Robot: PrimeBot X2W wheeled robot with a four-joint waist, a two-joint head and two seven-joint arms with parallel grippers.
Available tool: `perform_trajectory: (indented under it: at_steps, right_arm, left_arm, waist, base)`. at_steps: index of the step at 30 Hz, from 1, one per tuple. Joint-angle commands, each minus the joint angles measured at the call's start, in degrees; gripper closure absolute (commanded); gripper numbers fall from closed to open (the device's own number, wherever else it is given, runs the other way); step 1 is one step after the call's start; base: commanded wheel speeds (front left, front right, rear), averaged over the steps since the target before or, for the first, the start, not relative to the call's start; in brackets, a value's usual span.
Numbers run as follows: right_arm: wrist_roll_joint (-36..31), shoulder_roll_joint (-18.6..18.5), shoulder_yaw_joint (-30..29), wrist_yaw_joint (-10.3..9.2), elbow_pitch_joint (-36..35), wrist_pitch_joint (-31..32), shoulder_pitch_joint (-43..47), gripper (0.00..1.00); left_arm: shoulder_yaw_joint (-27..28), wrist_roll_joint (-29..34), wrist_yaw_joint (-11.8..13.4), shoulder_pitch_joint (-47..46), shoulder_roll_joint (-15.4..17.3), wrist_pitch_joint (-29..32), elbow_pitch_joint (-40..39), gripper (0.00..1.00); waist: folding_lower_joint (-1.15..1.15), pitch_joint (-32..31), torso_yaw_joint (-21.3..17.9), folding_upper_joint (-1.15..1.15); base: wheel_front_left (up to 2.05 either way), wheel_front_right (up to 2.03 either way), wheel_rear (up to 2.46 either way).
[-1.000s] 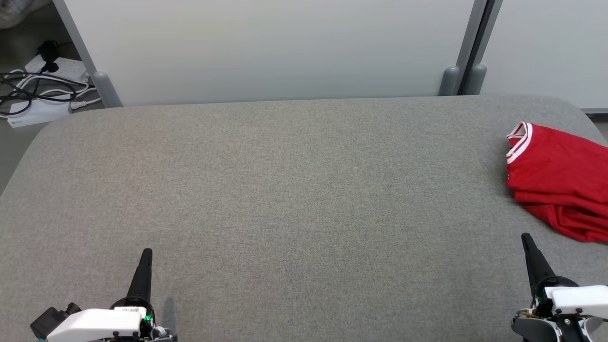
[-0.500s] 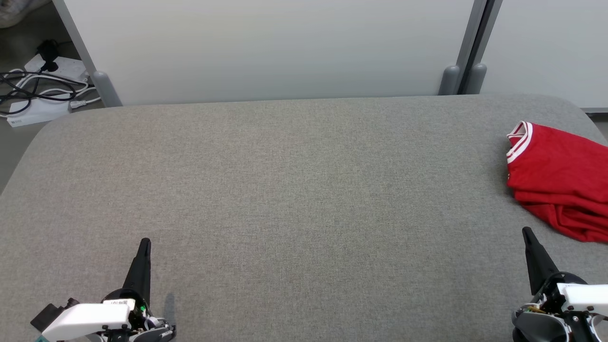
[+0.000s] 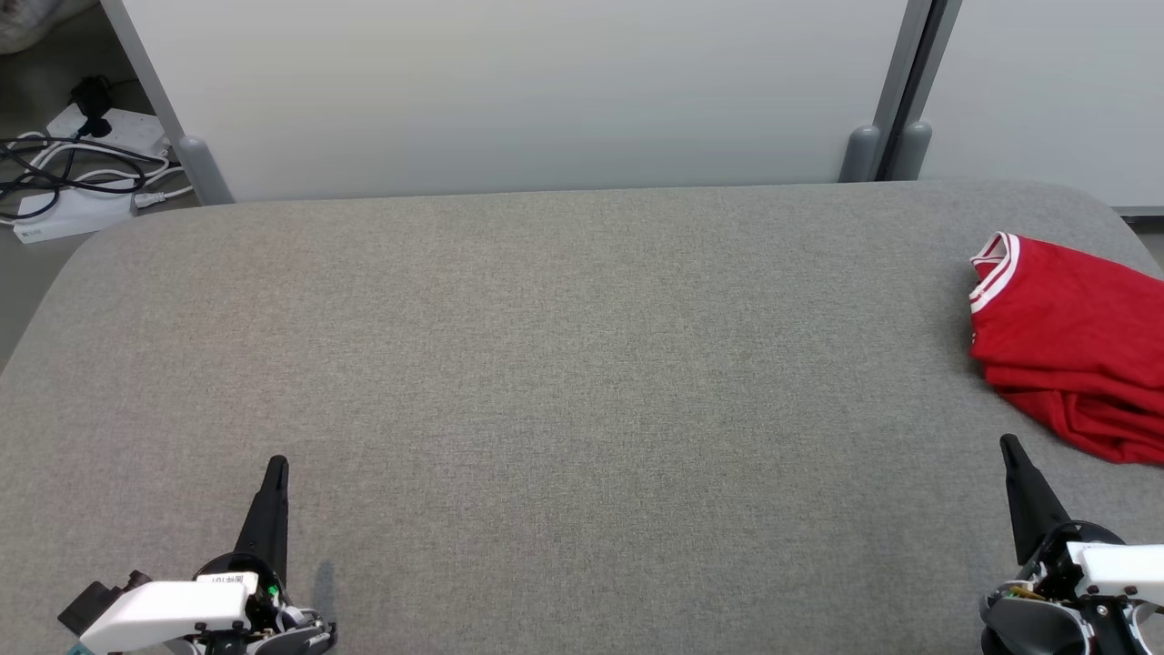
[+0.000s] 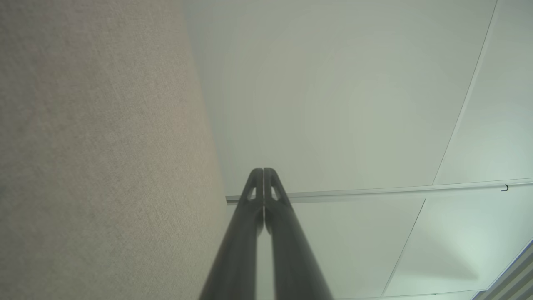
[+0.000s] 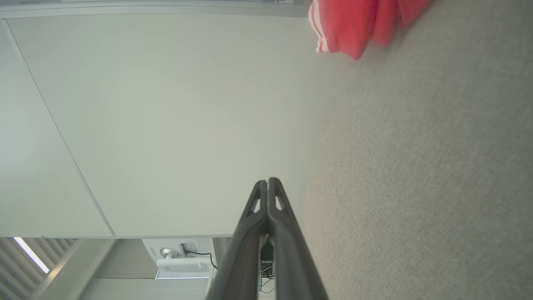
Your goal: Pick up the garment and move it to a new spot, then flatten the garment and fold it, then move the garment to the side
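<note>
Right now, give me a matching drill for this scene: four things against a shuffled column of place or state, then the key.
Things:
1. red shirt
2. white power strips
3. left jaws
4. grey partition posts

Place or state:
A. on the floor, far left
B. shut, over the near left of the grey table
C. bunched at the table's right edge
D. behind the table's far edge, towards the right

Pairs: 1-C, 2-A, 3-B, 4-D

Cameras — one head, two wrist.
Head camera looks down across the grey table [image 3: 582,364]; wrist cameras sit low over it, rolled sideways, facing the white partition [image 4: 333,104] — right wrist and head share the red garment [image 3: 1073,346].
</note>
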Motion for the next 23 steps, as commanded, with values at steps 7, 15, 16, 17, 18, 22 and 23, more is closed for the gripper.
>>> perform_trajectory:
  at_steps: [7, 15, 16, 17, 18, 22, 23]
  right_arm:
    - [0.7, -0.6, 0.8, 0.08, -1.8, 0.4, -0.9, 1.00]
    - [0.7, -0.6, 0.8, 0.08, -1.8, 0.4, -0.9, 1.00]
    - [0.7, -0.6, 0.8, 0.08, -1.8, 0.4, -0.9, 1.00]
    - [0.7, -0.6, 0.8, 0.08, -1.8, 0.4, -0.9, 1.00]
    - [0.7, -0.6, 0.8, 0.08, -1.8, 0.4, -0.9, 1.00]
    - [0.7, -0.6, 0.8, 0.08, -1.8, 0.4, -0.9, 1.00]
    - [0.7, -0.6, 0.8, 0.08, -1.8, 0.4, -0.9, 1.00]
  left_arm:
    - [1.9, -0.3, -0.5, -3.3, 1.1, 0.4, -1.6, 1.00]
    - [1.9, -0.3, -0.5, -3.3, 1.1, 0.4, -1.6, 1.00]
    - [1.9, -0.3, -0.5, -3.3, 1.1, 0.4, -1.6, 1.00]
    - [1.9, -0.3, -0.5, -3.3, 1.1, 0.4, -1.6, 1.00]
    - [1.9, -0.3, -0.5, -3.3, 1.1, 0.4, -1.6, 1.00]
    - [1.9, -0.3, -0.5, -3.3, 1.1, 0.4, -1.6, 1.00]
    - [1.9, -0.3, -0.5, -3.3, 1.1, 0.4, -1.6, 1.00]
  waist:
    - [0.00, 0.0, 0.0, 0.00]
    - [0.00, 0.0, 0.0, 0.00]
    - [0.00, 0.0, 0.0, 0.00]
    - [0.00, 0.0, 0.0, 0.00]
    - [0.00, 0.0, 0.0, 0.00]
    - [0.00, 0.0, 0.0, 0.00]
    - [0.00, 0.0, 0.0, 0.00]
  base:
    - [0.00, 0.00, 0.00]
    - [0.00, 0.00, 0.00]
    - [0.00, 0.00, 0.00]
    - [0.00, 0.00, 0.00]
    - [0.00, 0.00, 0.00]
    - [0.00, 0.00, 0.00]
    - [0.00, 0.00, 0.00]
